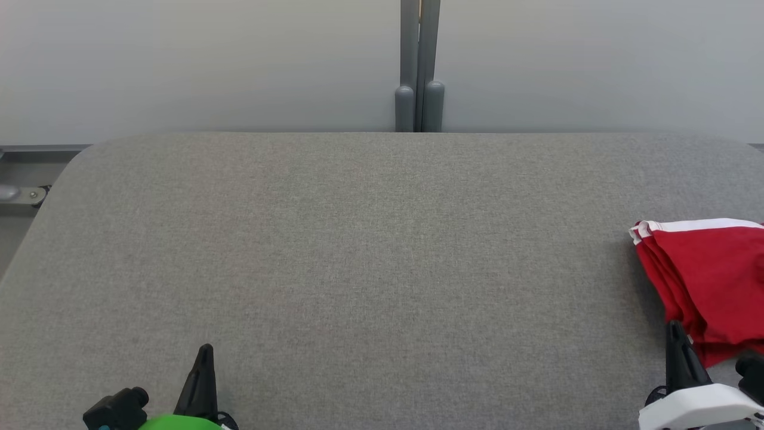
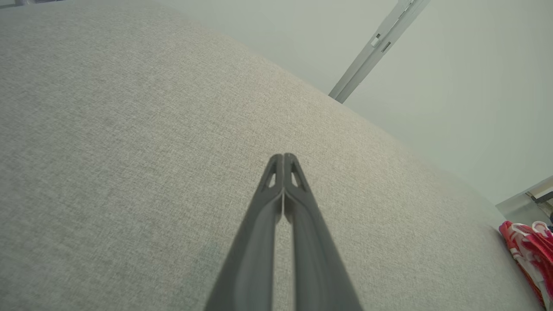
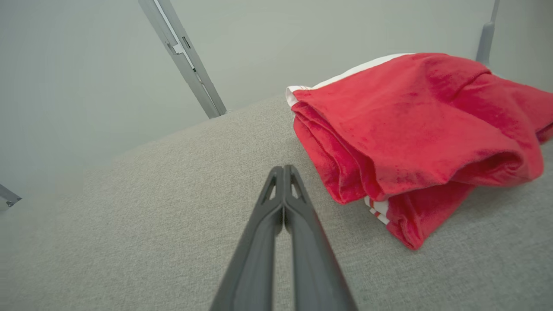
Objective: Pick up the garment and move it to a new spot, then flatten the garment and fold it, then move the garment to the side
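Head view, starting at your lower left: the left gripper point(image 1: 205, 352) hovers over bare cloth, its two dark fingers pressed together with nothing between them. Across the middle, the grey fabric-covered table point(image 1: 382, 239) lies flat. At the lower right, the right gripper point(image 1: 675, 329) is likewise closed tip to tip and holds nothing. Its point sits just beside the garment point(image 1: 710, 280), and in the right wrist view a strip of table shows between the two.

The garment lies at the table's far right, running off the edge of the head view. It is red with white striped trim, bunched into several loose layers that lap over one another.

Expect it to be light, soft and limp. It will sag and unfurl once lifted, and it won't slide as a stiff block. A pinch on one top layer would likely peel that layer off and leave the rest behind.

You'd do better to spread the right fingers first, then bite into the thick stacked fold on the garment's left edge, nearest that gripper. The white-trimmed hem at the far corner looks firmer and would suit a second hold.
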`<state>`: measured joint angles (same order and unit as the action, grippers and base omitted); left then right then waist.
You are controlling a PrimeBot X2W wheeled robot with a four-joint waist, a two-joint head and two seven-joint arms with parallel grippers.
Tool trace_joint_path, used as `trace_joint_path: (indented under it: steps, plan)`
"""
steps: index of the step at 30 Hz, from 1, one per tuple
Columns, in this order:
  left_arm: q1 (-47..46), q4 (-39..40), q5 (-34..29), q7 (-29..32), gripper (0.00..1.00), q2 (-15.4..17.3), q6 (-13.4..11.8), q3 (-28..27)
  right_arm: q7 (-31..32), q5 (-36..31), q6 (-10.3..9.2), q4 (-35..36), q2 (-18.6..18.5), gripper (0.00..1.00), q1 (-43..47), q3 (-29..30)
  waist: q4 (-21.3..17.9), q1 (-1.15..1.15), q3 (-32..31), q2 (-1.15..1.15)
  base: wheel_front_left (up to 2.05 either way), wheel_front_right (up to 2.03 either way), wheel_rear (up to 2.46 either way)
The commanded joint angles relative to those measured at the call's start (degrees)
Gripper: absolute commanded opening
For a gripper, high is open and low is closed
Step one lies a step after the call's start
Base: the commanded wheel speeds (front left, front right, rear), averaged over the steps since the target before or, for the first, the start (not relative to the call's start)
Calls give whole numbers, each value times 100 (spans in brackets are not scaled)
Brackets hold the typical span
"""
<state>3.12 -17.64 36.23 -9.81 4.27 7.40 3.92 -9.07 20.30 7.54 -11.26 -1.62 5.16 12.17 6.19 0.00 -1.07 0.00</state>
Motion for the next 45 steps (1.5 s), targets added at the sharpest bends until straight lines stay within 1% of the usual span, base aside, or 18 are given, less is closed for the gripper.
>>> trace_joint_path:
  steps: [1, 13, 24, 45]
  plan:
    - [-171, 100, 196, 33, 0, 37, 3, -47, 48, 241, -1, 94, -60, 0, -155, -14, -7, 0, 2, 0, 0, 0, 0]
    - [-289, 177, 1182, 279, 0, 43, 5, -169, 305, 1465, -2, 84, -75, 0, -287, -111, -79, 0, 15, 0, 0, 0, 0]
    - [-378, 247, 1981, 486, 0, 42, 7, -278, 517, 2454, -3, 72, -86, 0, -393, -185, -145, 0, 28, 0, 0, 0, 0]
    - [-520, 346, 3207, 821, 0, 26, 9, -460, 852, 4004, -3, 50, -105, 0, -565, -304, -266, 0, 51, 0, 0, 0, 0]
